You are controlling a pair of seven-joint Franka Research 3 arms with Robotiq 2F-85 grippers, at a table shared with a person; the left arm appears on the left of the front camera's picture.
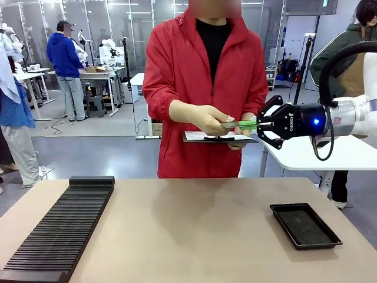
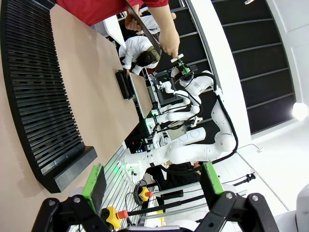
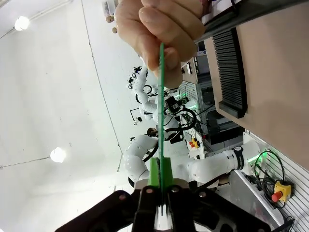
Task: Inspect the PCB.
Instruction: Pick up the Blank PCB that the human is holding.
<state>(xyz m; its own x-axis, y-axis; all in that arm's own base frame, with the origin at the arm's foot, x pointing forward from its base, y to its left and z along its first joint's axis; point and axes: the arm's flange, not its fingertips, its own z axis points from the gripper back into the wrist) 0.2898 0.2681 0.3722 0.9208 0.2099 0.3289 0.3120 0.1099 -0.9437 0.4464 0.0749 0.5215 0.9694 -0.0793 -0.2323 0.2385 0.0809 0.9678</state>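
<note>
Right claw: jaws drawn in narrow, green pads clamped on the near end of the PCB.

PCB lies straight ahead of the claw tips and runs on away from them. Its long axis is in line with the fingers. The far end is pinched in the person's hand. So the board is held at both ends, bridging claw and hand, up in the air on the far side of the table.

Just below the claw tips is the clipboard, held in the person's other hand. It is close under the board; I cannot tell if they touch. The tray sits on the table well below the claw and nearer the robot.

Judgement: the next move turns on that shared axis. Pulling back along the fingers takes the board cleanly out of the hand; any sideways pull before the hand lets go would bend it.

Left claw: jaws wide, nothing between the pads, above the table just off the near end of the rack, well apart from the board. The right claw is the only one placed to act.

Views:
- The right wrist view shows the board edge-on as a thin green line from pads to fingertips, with a pad on each face.
- The front view gives what that one lacks: the board is roughly level, and it shows the clipboard beneath.
</note>
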